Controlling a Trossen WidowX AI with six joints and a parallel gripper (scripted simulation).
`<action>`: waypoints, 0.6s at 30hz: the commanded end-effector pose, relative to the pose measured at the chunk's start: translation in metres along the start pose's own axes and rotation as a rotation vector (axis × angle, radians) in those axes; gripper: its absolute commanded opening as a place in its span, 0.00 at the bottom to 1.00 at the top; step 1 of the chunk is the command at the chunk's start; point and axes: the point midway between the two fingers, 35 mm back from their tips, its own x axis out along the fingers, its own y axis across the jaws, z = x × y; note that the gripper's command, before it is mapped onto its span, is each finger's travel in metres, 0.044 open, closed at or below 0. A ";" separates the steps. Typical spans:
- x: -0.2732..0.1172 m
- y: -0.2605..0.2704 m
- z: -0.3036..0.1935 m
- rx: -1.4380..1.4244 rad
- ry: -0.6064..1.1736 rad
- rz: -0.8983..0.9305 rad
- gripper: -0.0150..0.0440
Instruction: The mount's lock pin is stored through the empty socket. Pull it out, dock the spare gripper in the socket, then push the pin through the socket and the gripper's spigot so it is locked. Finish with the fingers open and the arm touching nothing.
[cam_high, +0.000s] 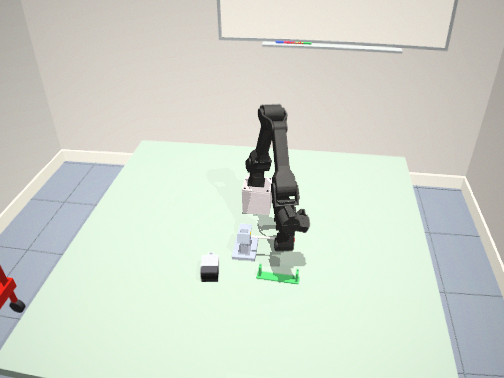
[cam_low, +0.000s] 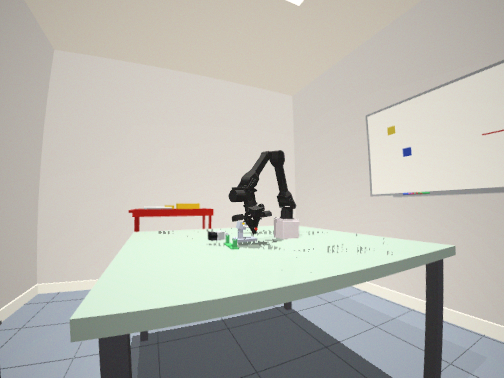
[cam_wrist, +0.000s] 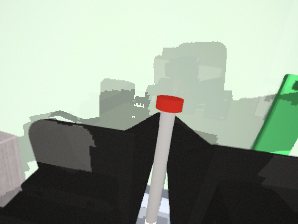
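My gripper (cam_high: 285, 245) (cam_low: 254, 231) (cam_wrist: 165, 119) is shut on the lock pin, just right of the mount in the top view. The white pin (cam_high: 262, 237) (cam_wrist: 160, 160) lies across between the fingers, its red head (cam_high: 294, 239) (cam_low: 255, 228) (cam_wrist: 170, 104) beyond them. Its shaft points left, level with the mount's upper block; whether its tip is inside the socket cannot be told. The pale blue-grey mount (cam_high: 244, 237) (cam_low: 240, 231) stands upright on its base plate. The white and black spare gripper (cam_high: 210, 268) (cam_low: 216, 235) lies on the table, left and nearer the camera in the top view.
A green holder (cam_high: 278, 277) (cam_low: 231, 245) (cam_wrist: 275, 120) with two upright posts stands in front of my gripper in the top view. The arm's pinkish base block (cam_high: 256, 200) (cam_low: 286, 228) (cam_wrist: 9, 165) stands behind the mount.
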 end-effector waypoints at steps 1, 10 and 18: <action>-0.003 -0.003 0.004 0.003 -0.006 -0.006 0.25; -0.004 -0.003 0.010 0.005 -0.005 0.006 0.25; -0.004 -0.003 0.015 0.006 -0.004 0.016 0.25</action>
